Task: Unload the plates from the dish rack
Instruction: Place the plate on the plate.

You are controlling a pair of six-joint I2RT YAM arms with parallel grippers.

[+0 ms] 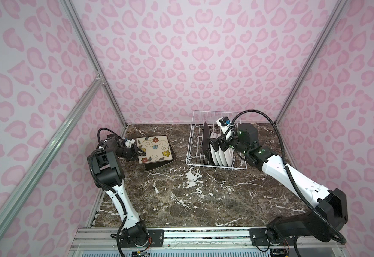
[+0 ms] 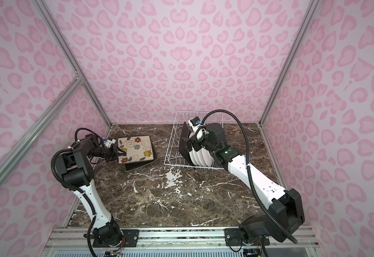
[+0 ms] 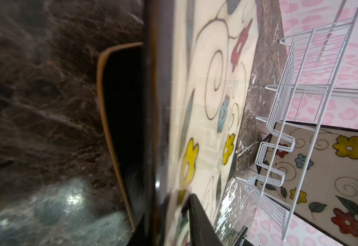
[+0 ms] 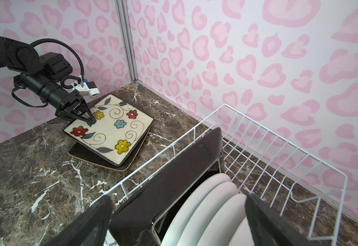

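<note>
The left tool (image 4: 88,121) stands narrow astride the rim of the top square plate (image 4: 114,132) on the side facing the left edge of the worktop (image 1: 203,200). Whether it clamps cannot be told. This plate lies face up, tilted, on a second square plate (image 4: 92,157) near the far left corner. The right tool (image 4: 179,198) stands wide. Its jaws flank one upright square plate (image 4: 173,170) and the round white plates (image 4: 205,208) in the dish rack (image 1: 195,144), near the far edge, right of centre.
</note>
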